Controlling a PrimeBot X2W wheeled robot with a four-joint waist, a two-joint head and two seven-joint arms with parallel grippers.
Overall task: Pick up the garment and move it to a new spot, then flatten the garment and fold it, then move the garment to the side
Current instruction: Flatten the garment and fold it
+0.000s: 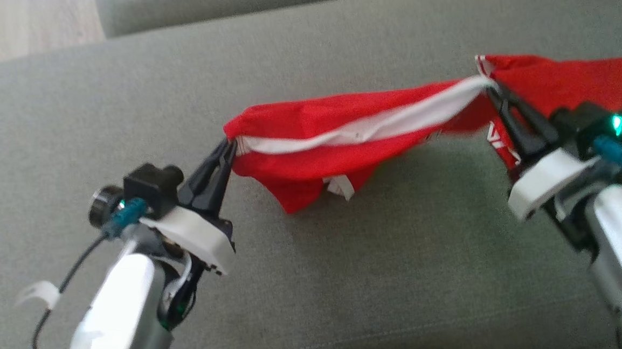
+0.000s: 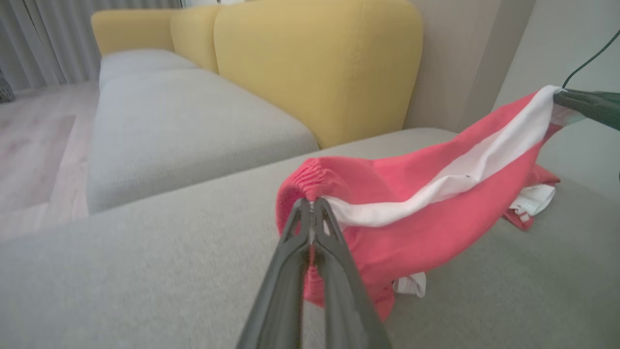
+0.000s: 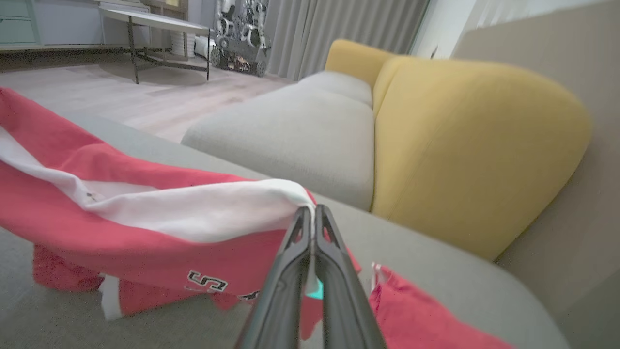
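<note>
While the left gripper [image 1: 228, 147] has its two dark fingers pressed together on the gathered red edge of the garment [image 1: 314, 142], the right gripper [image 1: 492, 90] is clamped just as tight on the far end, right where the white stripe [image 1: 394, 121] finishes. So that's both ends held, and the red cloth is strung between them, lifted off the grey seat cushion [image 1: 350, 280] with its middle sagging low. Beyond the right gripper a separate red garment lies on the cushion.

Now the writing: in the right wrist view there's black-outlined lettering [image 3: 208, 281] on the lower fold. One character reads like a 5 or an S, and the rest is tucked under and cannot be made out. The head view shows more white print beside the right fingers, too blurred to read. A small white tag [image 1: 341, 186] dangles from the lowest fold, with no text legible on it.

On to the room: the grey cushion is broad, woven and flat. Mustard-yellow back cushions [image 2: 315, 63] rise behind it, and a second grey seat runs alongside. Pale wood floor [image 3: 145, 102] stretches beyond, grey curtains [image 3: 339, 29] hang at the back, and a table [image 3: 155, 22] on thin dark legs stands far off.
</note>
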